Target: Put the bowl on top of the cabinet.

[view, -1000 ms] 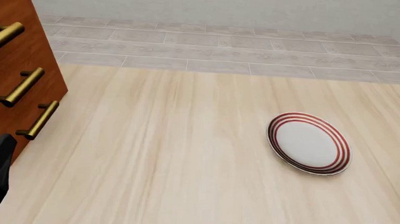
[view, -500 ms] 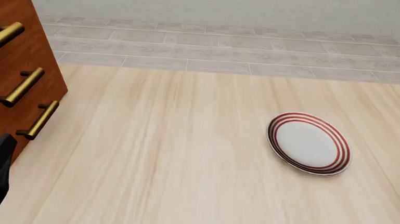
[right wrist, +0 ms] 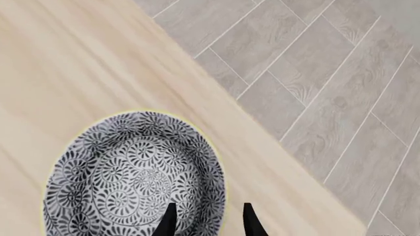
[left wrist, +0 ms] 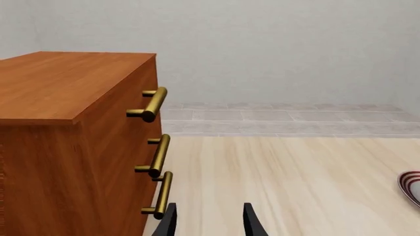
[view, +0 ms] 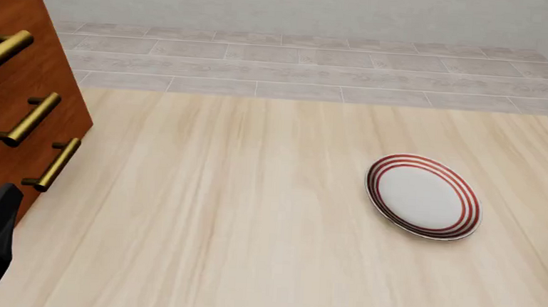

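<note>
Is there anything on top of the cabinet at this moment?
In the left wrist view, the cabinet's wooden top shows no object on it, and no bowl. Its far left part runs out of the picture, so that part cannot be checked. The front view shows only its front corner.

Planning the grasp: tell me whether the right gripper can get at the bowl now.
Probably yes. The right gripper hangs open directly over the bowl near the table edge, with nothing between them.

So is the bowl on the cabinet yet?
No. The bowl sits upright on the table near its edge; the cabinet top is bare.
</note>
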